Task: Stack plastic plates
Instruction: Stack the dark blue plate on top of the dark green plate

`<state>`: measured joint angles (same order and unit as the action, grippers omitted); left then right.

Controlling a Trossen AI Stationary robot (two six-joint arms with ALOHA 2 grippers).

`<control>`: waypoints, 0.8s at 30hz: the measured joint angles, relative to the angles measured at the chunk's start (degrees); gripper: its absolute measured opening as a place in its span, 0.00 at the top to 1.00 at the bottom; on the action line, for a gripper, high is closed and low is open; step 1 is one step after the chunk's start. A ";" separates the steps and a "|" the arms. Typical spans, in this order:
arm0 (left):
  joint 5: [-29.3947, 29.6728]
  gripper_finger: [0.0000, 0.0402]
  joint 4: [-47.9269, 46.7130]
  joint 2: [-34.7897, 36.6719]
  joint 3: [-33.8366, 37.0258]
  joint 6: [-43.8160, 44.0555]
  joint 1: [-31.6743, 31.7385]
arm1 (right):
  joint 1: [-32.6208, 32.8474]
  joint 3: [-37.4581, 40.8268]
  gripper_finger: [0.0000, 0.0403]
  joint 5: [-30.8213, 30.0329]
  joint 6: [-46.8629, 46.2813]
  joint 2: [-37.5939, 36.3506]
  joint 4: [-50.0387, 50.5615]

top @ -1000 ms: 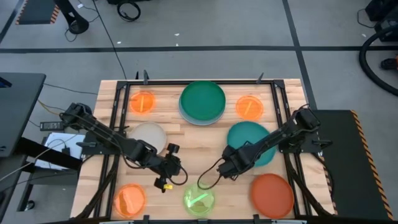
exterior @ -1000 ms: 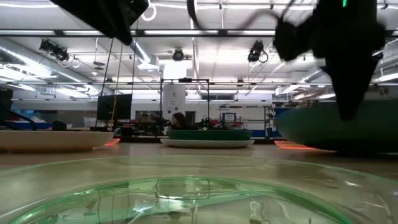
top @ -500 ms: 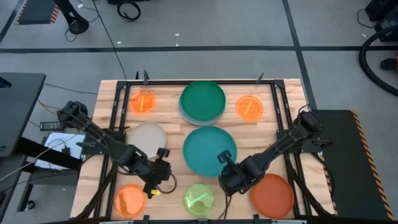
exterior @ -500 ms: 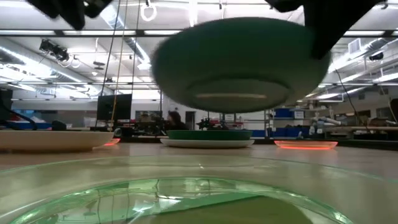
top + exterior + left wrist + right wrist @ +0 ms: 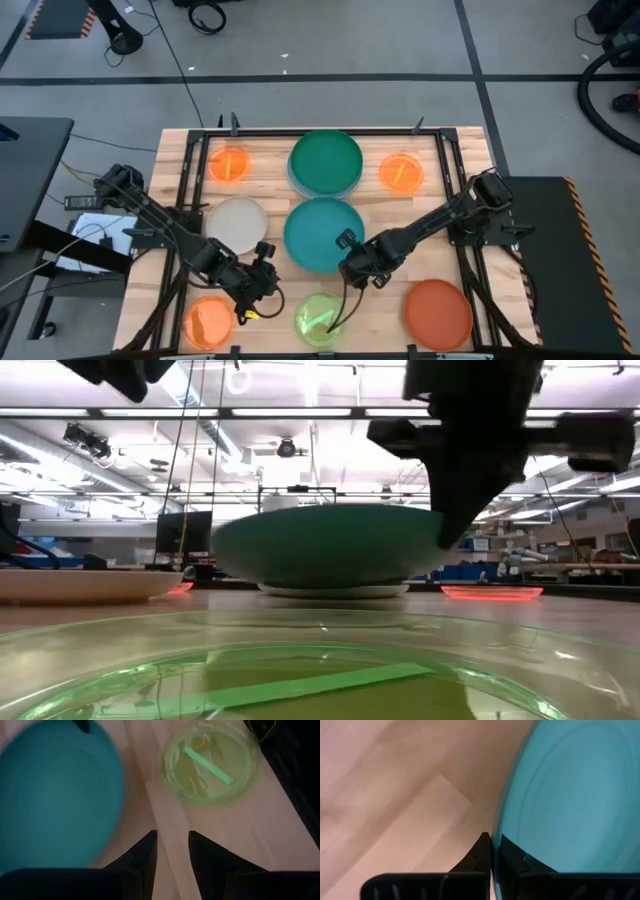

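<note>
Teal plate is shifting left and far compared with half a second ago, now sitting over mid-table just near of the green plate; it's also lower in the low view, but still clear of the wood.

I'm carrying it with my right gripper, pinched on its near-right rim; the right wrist view is showing my fingers closed on the edge with almost no gap.

My left gripper is hovering empty at near-left, fingers standing a narrow gap apart, between the near orange plate and the lime plate.

Step in hand, as I'm reading it: hauling teal onto the far-centre stack, where green is already lying on a light blue plate.

Next move is calling for:
- lifting teal clear of green's rim
- pushing it further far until centred over green
- lowering flat, then letting go

Risk: I'm gripping one edge only, so the plate may be sagging on the free side and could catch green's rim.

Waiting on the table: beige plate left of teal, red plate near-right, two orange plates at far-left and far-right.
</note>
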<state>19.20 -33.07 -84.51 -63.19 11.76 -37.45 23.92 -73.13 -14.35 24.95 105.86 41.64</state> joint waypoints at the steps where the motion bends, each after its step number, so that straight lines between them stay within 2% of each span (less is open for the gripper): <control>1: 0.13 0.70 0.60 -0.12 -0.07 0.30 0.11 | 0.20 0.72 0.96 0.29 1.64 0.00 -1.05; 12: 0.11 0.70 3.04 -3.55 -0.10 -0.19 2.43 | 0.51 5.55 0.94 0.65 2.01 -0.02 -4.77; 18: 0.09 0.70 4.58 -4.42 -0.06 -0.95 3.91 | 1.53 5.58 0.87 -1.05 1.59 -0.02 -6.63; 24: 0.06 0.70 5.52 -4.42 -0.06 -2.54 5.82 | 3.24 3.88 0.75 -1.26 -0.85 -0.05 -6.81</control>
<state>19.26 -27.55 -88.92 -63.24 9.22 -31.62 27.16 -69.25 -15.61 24.11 105.81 34.83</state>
